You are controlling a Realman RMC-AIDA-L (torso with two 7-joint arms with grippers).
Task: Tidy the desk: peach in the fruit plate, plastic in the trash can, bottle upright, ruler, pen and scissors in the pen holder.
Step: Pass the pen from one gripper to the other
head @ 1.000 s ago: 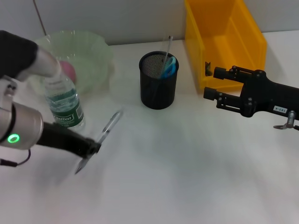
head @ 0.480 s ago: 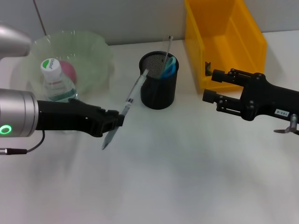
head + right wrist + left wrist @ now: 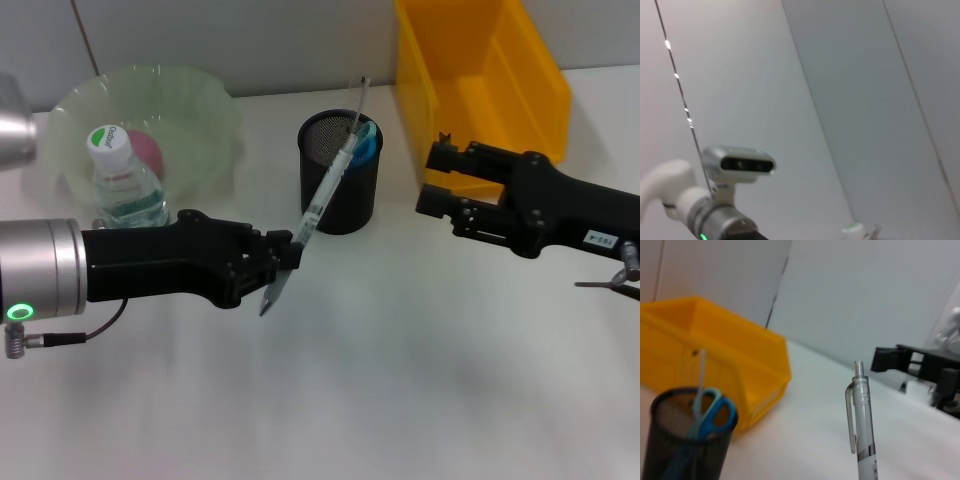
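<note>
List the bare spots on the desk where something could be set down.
The white desk is bare across the near side, in front of both arms. It is crowded behind: green fruit plate, clear water bottle, black mesh pen holder, yellow plastic bin.

No wording is legible on the bottle (image 3: pixel 128 190) cap or right arm's label (image 3: pixel 601 239)

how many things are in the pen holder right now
2: blue-handled scissors and a ruler standing in the pen holder. Mesh may hide more. The pen remains outside, in the left claw.
</note>
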